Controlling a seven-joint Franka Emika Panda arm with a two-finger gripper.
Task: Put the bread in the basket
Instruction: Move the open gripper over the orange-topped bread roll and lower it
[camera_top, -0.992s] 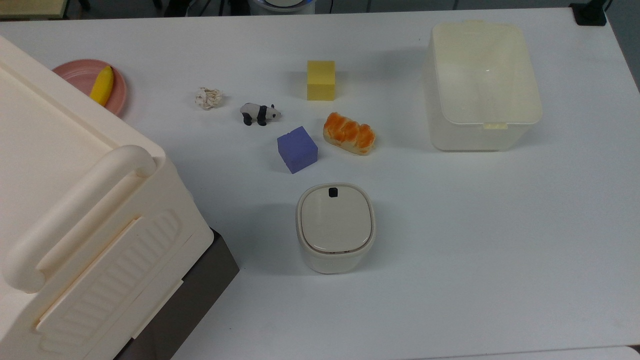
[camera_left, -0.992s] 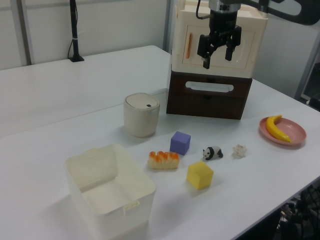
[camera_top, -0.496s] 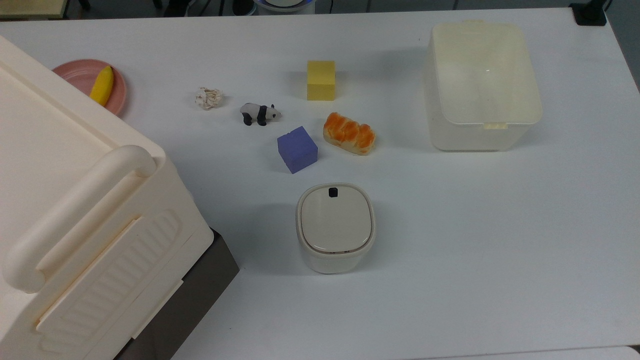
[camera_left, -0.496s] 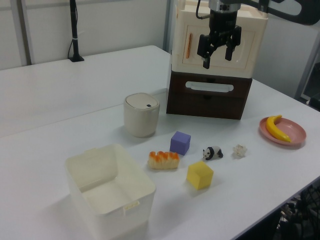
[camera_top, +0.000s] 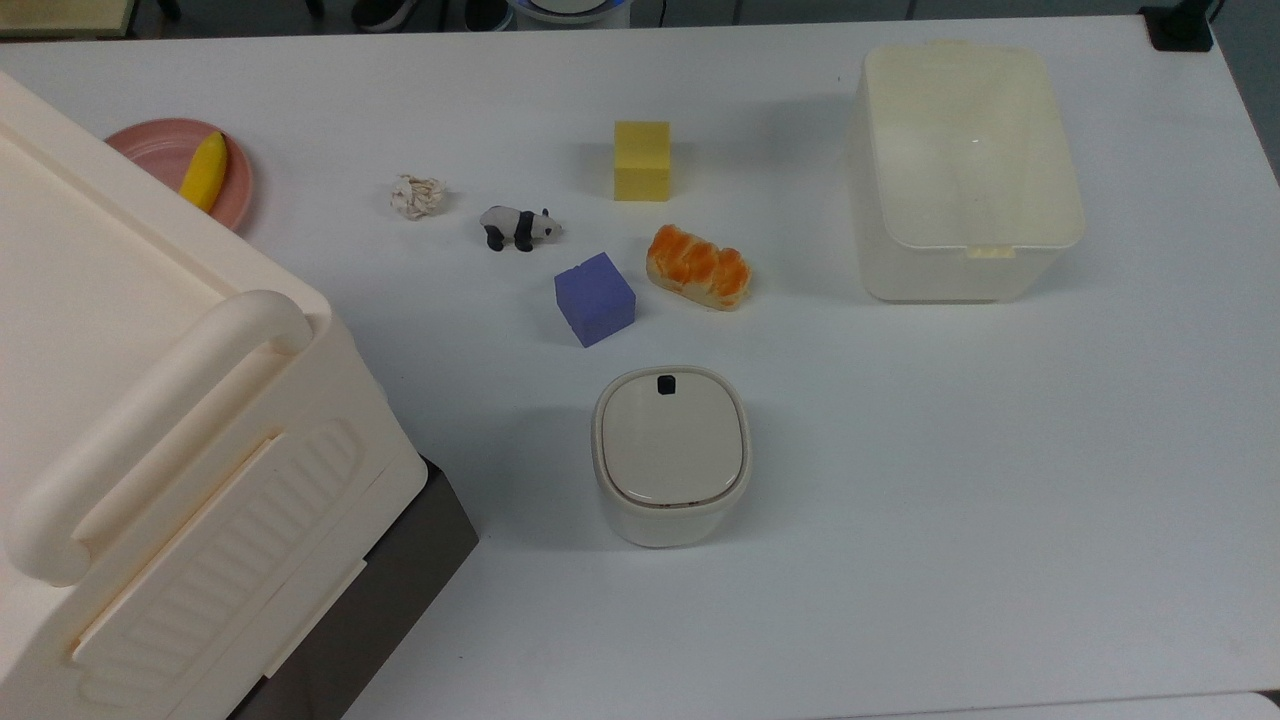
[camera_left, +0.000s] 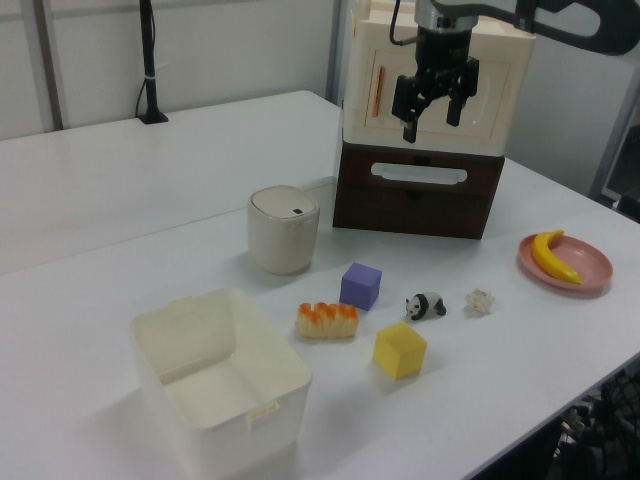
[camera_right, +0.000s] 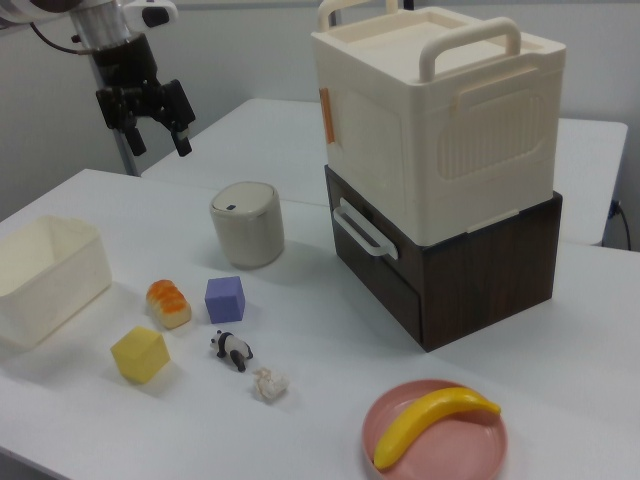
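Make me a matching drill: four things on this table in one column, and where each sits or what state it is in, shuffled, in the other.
Things:
1. bread
2. basket
3. banana
4. pincer

States:
A. lying on the pink plate
B. open, high above the table, holding nothing
C. on the table beside the purple cube
D. standing with nothing inside

Pairs: 1-C, 2-D, 3-A, 4-B

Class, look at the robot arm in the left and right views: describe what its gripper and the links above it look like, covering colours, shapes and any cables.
The gripper is black, with two slim dark fingers under a boxy black body. Above it sits a pale grey-white rounded wrist link. In the left view, a thin dark cable loops beside the wrist, and a dark band runs along the arm link.
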